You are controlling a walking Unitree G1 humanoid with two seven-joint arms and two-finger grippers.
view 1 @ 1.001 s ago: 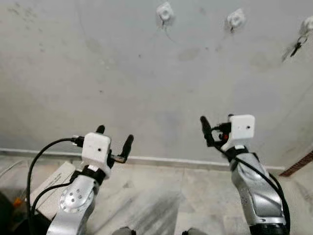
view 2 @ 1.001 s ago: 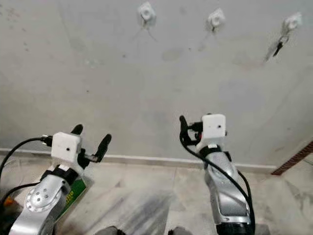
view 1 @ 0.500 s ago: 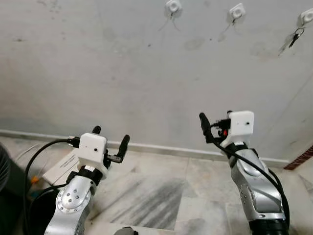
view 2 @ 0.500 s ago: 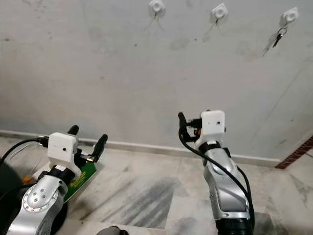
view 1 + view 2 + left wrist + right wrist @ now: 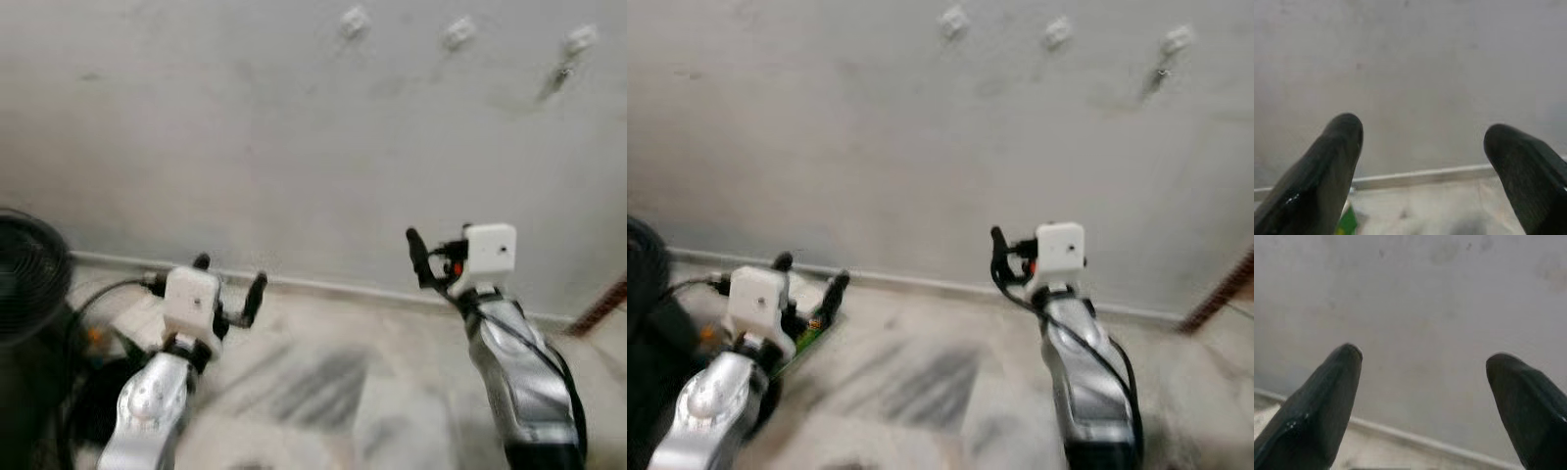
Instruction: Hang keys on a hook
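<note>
A: What stands before the robot?

B: A plain grey plastered wall (image 5: 245, 147), blurred in the head views, with three small white wall hooks in a row near its top: the left hook (image 5: 354, 21), the middle hook (image 5: 457, 32) and the right hook (image 5: 579, 39). A pale skirting strip (image 5: 323, 285) runs along the wall's foot above a grey-veined marble floor (image 5: 921, 382).

A: Where are the keys?

B: A small dark bunch of keys (image 5: 559, 77) hangs from the right hook, flat against the wall, high up and well apart from both grippers. The blur hides its detail.

A: How do the grippers stand?

B: The left gripper (image 5: 228, 275), on its silver arm, is raised low toward the wall's foot. In the left wrist view its two black fingers (image 5: 1327, 161) are spread wide with nothing between them. The right gripper (image 5: 1425, 396) is held at about the same height, facing the wall below the hooks. Its black fingers (image 5: 1322, 396) are likewise parted and empty in the right wrist view.

A: Are there any containers, and what do they hold?

B: None can be identified with certainty. At the far left stands a round black ribbed object (image 5: 24, 284), possibly a fan or bin. Whether it holds anything cannot be told. Beside the left arm a flat green-and-white packet (image 5: 813, 328) lies on the floor.
</note>
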